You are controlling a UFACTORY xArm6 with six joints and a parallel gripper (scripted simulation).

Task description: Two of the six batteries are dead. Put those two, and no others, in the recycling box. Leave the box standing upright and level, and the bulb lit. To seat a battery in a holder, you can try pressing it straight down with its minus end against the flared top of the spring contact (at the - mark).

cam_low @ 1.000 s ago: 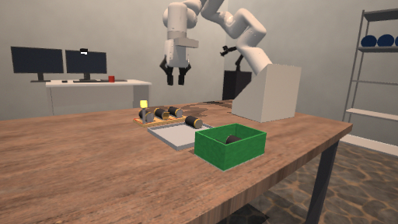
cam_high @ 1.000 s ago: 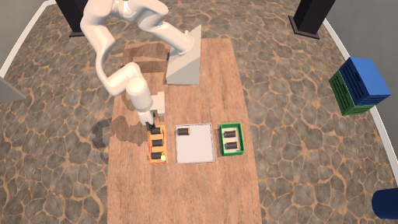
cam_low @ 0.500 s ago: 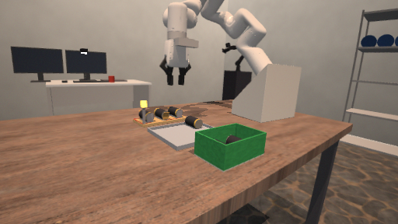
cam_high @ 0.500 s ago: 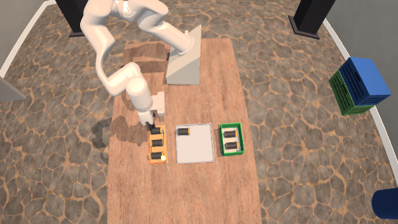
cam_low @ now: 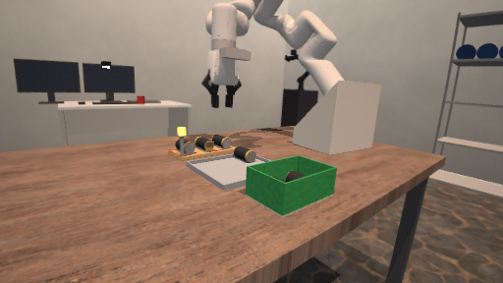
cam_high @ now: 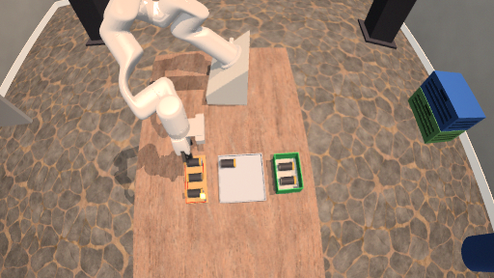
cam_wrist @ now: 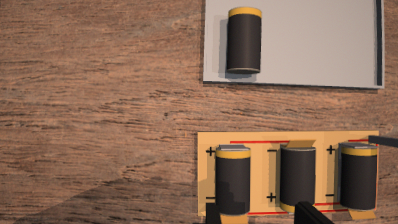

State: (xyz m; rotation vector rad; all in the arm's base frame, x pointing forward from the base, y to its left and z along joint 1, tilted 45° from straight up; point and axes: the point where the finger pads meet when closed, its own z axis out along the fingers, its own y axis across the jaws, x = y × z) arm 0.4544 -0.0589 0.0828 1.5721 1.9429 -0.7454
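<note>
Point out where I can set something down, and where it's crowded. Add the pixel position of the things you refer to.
Room: the gray tray [cam_high: 243,187] [cam_low: 221,169] [cam_wrist: 320,45], away from its lone battery [cam_high: 228,163] [cam_low: 243,153] [cam_wrist: 244,42]; the table [cam_high: 227,241] [cam_low: 123,197] [cam_wrist: 100,100] beyond the tray, opposite the robot base [cam_high: 228,91] [cam_low: 355,118]. Crowded: the three-battery holder [cam_high: 196,185] [cam_low: 196,155] [cam_wrist: 263,172] and two-battery green box [cam_high: 300,174] [cam_low: 292,194].
</note>
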